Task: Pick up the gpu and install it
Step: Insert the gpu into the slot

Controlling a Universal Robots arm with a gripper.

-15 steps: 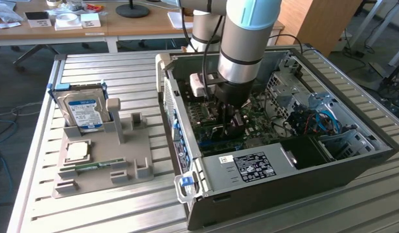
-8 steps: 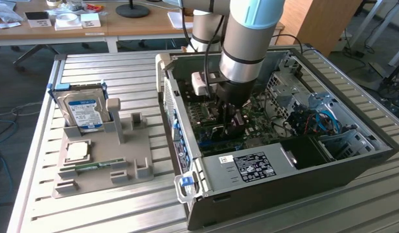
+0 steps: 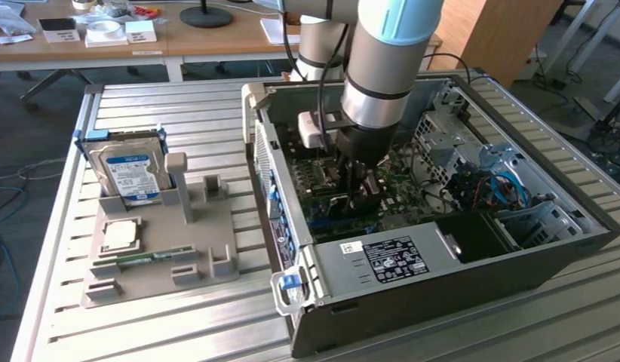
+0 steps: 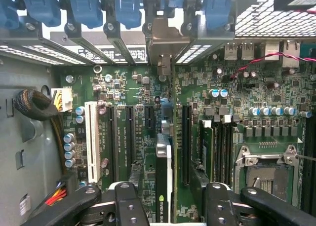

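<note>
The gpu [image 4: 164,174] shows edge-on in the wrist view as a thin dark card. It stands upright on the green motherboard [image 4: 247,95] among the expansion slots. Its grey metal bracket [image 4: 165,41] sits at the case's rear openings. My gripper [image 4: 173,199] is open and straddles the card from above. One finger [image 4: 131,206] is close beside the card. The other finger [image 4: 217,206] stands farther off, with a gap. In the exterior view my gripper [image 3: 360,197] reaches down into the open computer case [image 3: 551,249].
On the exterior view's left a grey holder tray [image 3: 159,253] carries a blue-labelled hard drive [image 3: 129,173], a processor chip [image 3: 121,235] and a green memory stick [image 3: 144,259]. Blue slot clips [image 4: 84,6], a cable bundle [image 4: 34,105] and the CPU socket [image 4: 264,174] surround the card.
</note>
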